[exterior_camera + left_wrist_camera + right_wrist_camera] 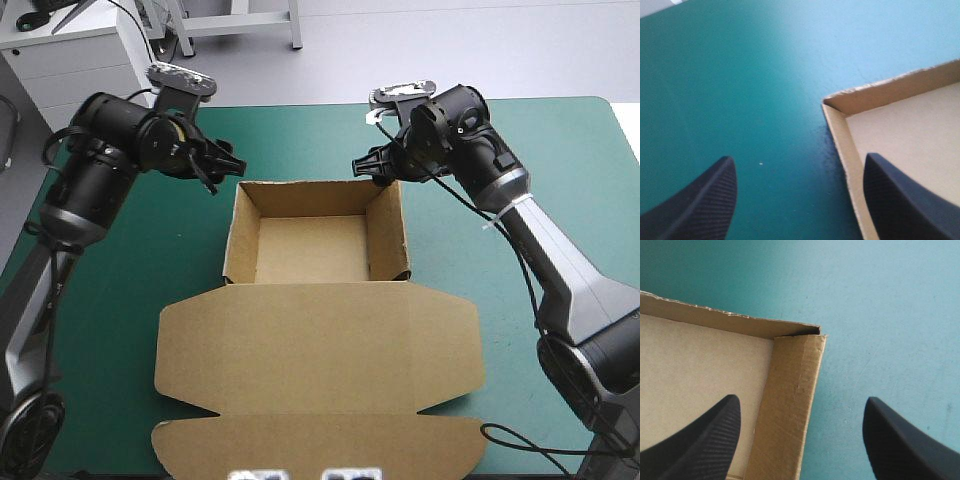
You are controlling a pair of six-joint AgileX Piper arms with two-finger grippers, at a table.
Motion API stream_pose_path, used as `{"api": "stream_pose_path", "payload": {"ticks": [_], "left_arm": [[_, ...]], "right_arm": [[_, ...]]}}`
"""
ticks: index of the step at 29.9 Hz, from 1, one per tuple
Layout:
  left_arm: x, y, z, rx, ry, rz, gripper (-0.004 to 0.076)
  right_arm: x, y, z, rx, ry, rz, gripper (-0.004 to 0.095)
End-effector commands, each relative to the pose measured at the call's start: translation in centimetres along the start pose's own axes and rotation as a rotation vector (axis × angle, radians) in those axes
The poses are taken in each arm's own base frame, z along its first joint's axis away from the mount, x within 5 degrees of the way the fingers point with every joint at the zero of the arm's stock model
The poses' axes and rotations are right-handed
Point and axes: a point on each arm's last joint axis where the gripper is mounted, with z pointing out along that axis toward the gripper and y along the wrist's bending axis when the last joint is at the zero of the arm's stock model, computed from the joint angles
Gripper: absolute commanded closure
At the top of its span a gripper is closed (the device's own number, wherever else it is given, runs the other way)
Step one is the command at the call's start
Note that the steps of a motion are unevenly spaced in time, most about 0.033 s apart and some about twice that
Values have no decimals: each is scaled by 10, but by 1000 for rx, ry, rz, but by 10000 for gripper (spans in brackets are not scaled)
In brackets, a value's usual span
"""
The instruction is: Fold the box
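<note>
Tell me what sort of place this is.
Probably a robotics lab test bench: a table under a teal-green cover, the left gripper and right gripper open above the far corners of a single brown box, tray formed, lid flat.

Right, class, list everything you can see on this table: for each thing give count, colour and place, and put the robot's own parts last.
box: one, brown, middle of the table; an open tray with raised walls on the far side, its lid lying flat toward the near edge; nothing inside.
table cover: one, teal-green, under the box.
left tool: one, black, open, above the tray's far left corner.
right tool: one, black, open, above the tray's far right corner.
</note>
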Motion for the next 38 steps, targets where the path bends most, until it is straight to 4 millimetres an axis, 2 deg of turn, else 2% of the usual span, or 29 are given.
{"api": "stream_pose_path", "payload": {"ticks": [1,6,9,10,13,18,22,25,30,34,38], "left_arm": [[5,18,-58,-61,-97,-15,309],[19,19,-108,53,-205,-49,570],[30,15,-130,147,-248,-19,708],[35,13,-136,177,-256,-10,730],[53,9,-142,232,-248,29,731],[91,7,-133,232,-163,41,731],[126,3,-116,234,-92,49,731],[152,0,-104,235,-71,50,731],[197,-5,-83,234,-61,50,731],[233,-9,-66,234,-37,52,731],[263,-11,-55,238,7,51,731]], "right_arm": [[0,-9,-24,-16,-41,19,260],[14,-15,4,-53,76,73,260],[19,-16,20,-41,122,73,260],[19,-15,25,-42,135,74,260],[21,-10,42,-78,181,69,261],[25,-5,74,-91,256,54,312],[29,-4,93,-82,295,43,433],[29,-4,97,-78,303,35,585],[29,-9,97,-41,295,27,926],[26,-20,94,31,270,22,927],[18,-59,78,89,223,86,927]]}}
